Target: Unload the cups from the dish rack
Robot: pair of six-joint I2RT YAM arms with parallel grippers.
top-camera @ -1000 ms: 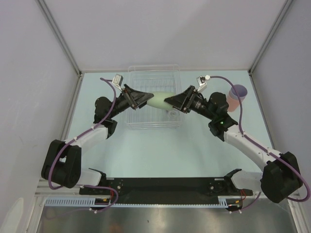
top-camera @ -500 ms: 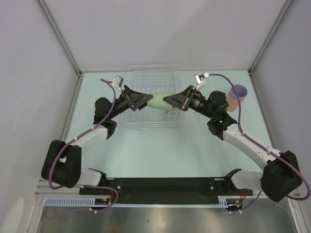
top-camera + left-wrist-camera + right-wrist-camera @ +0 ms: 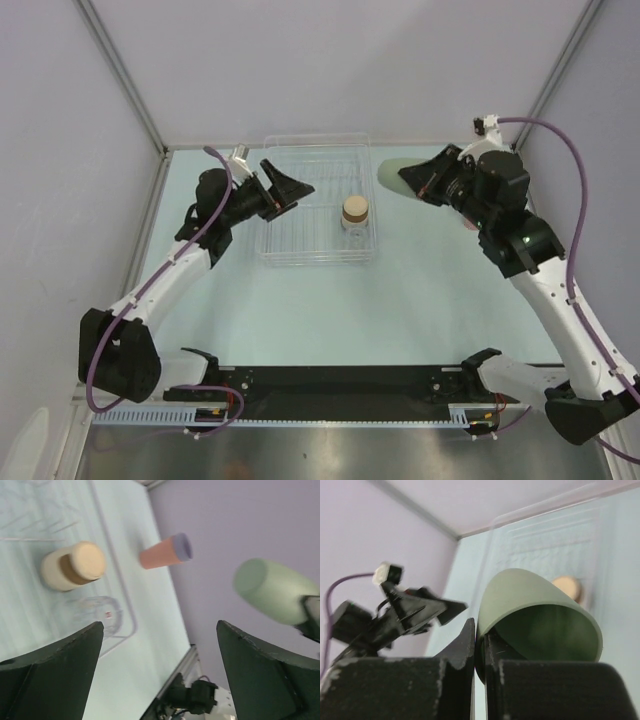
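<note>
The pale green cup (image 3: 392, 170) hangs in the air right of the dish rack (image 3: 312, 258), with my right gripper (image 3: 413, 181) shut on its rim. The right wrist view shows that cup (image 3: 535, 612) pinched at its rim, one finger inside and one outside, by the right gripper (image 3: 481, 632). My left gripper (image 3: 290, 195) stands open and empty over the rack's left part. A cream cup with a tan top (image 3: 354, 213) stands in the rack. In the left wrist view, a salmon-pink cup with a lavender one nested in it (image 3: 165, 554) lies beyond the rack.
A clear glassy item (image 3: 97, 619) lies inside the rack's corner near the tan-topped cup (image 3: 75, 566). Lilac walls close in the table on three sides. The right arm's elbow (image 3: 515, 245) covers the table's right side.
The left gripper opened, let go of the pale green cup and pulled back left. The right gripper, shut on the cup, carried it up and right, away from above the rack.
</note>
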